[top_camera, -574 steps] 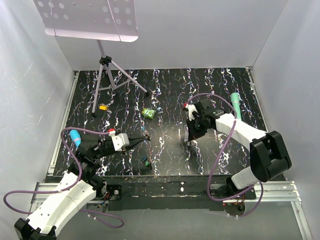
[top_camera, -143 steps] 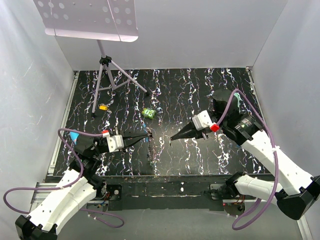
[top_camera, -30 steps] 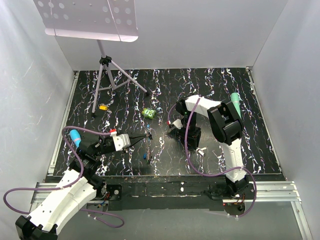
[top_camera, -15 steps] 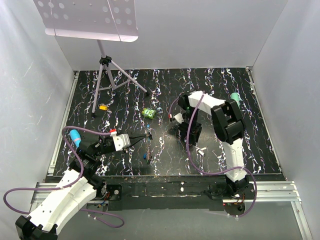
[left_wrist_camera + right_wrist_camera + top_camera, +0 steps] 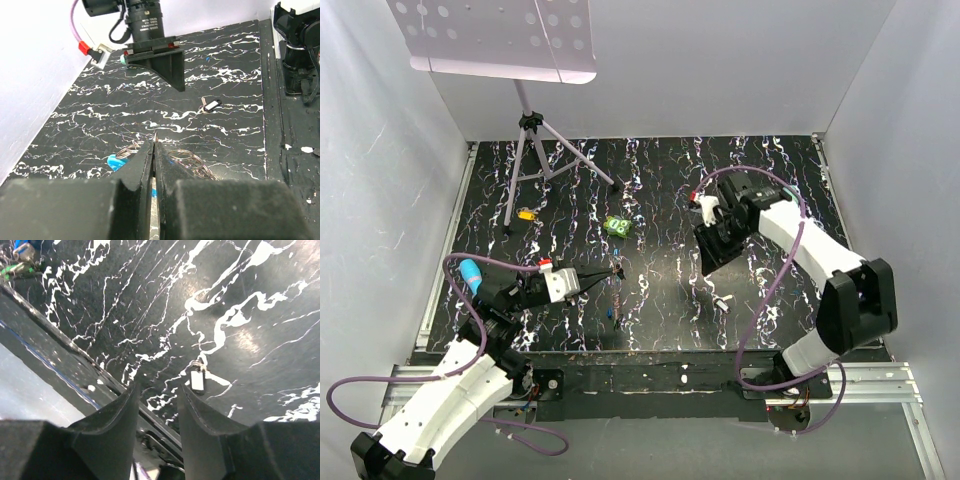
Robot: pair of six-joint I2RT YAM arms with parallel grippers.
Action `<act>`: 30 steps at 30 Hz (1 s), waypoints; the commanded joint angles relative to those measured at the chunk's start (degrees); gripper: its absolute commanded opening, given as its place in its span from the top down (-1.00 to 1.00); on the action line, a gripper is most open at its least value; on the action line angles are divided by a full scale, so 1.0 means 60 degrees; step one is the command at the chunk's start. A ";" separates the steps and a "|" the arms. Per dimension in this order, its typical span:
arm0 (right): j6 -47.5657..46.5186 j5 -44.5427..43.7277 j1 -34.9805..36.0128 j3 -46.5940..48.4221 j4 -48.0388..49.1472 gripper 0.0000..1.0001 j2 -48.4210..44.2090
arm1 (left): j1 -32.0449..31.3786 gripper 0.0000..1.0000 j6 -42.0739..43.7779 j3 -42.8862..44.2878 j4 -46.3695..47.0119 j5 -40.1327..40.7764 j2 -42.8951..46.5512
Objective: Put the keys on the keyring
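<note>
The left gripper pinches the keyring at lower centre; the right gripper stands half-open (empty) near 1 small white tag.

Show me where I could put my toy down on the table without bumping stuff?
Best spot: the bare far middle, between the tripod legs, the green lump and the right arm. Also the strip between the left tool and right tool. Crowded: near left, around the keyring, and by the white tag.
</note>
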State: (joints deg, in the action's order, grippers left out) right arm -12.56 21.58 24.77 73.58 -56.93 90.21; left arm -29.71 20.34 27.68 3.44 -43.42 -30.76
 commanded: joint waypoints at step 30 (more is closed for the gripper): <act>0.4744 0.1236 -0.2518 -0.6096 0.6470 0.21 -0.2365 | 0.0060 1.00 0.0023 0.0206 0.0100 0.0235 -0.0307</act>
State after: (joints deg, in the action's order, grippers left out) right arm 14.79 26.22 10.17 38.39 -20.82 77.58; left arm -29.71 20.16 27.68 2.98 -42.41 -33.21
